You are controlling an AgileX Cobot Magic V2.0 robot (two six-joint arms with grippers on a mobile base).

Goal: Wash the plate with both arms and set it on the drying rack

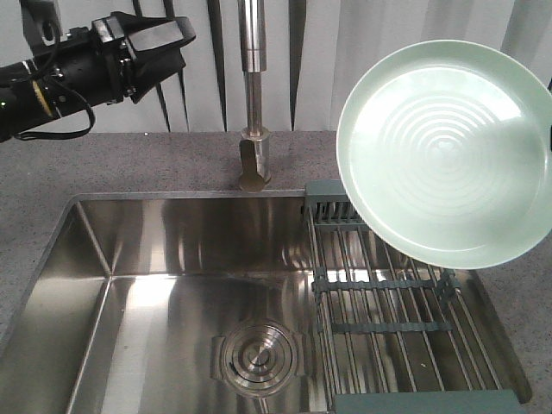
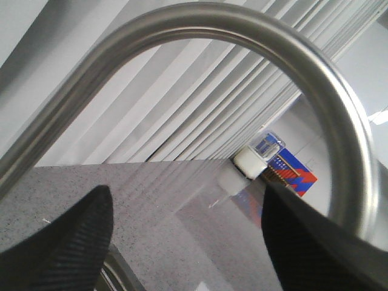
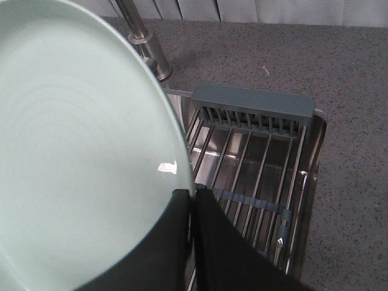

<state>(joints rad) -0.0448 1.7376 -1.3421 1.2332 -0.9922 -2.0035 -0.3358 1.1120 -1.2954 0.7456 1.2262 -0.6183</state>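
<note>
The plate looks glossy and smooth, the sink brushed steel, the drying rack shiny steel rods with matt plastic ends.

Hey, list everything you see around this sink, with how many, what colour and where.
plate: one, mint green, held tilted above the drying rack
drying rack: one, steel with grey-teal ends, sink's right side
sink: one, steel, in the countertop
drain strainer: one, steel, sink floor
faucet: one, steel, behind the sink
countertop: one, speckled grey, around the sink
blinds: several, white, behind the countertop
box: one, blue and red, far countertop
left arm: one, black, near the faucet, jaws open
right arm: one, black, jaws shut on plate rim
</note>
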